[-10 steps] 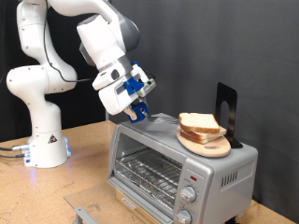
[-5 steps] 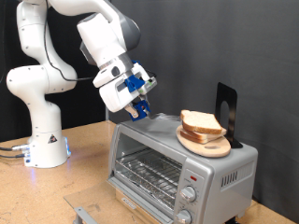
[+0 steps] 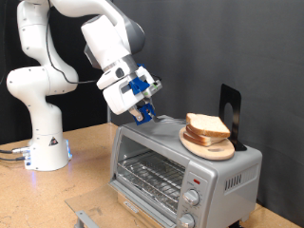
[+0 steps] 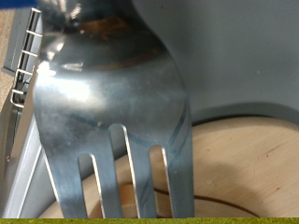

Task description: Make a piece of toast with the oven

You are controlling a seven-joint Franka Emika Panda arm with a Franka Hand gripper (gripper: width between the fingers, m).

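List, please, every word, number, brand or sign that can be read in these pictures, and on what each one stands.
No text can be read in either view.
Oven: the marks around its front knobs are too small and blurred to read.
Robot base: a small dark mark, too small to make out.
Fork at the end effector: no lettering shows.

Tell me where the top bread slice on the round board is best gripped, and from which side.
Probably take the top slice by its crust edge on the exterior view's left, nearest the gripper. It lies flat on a stack on the wooden board, so only edges are pinchable, and a black upright object crowds the right.
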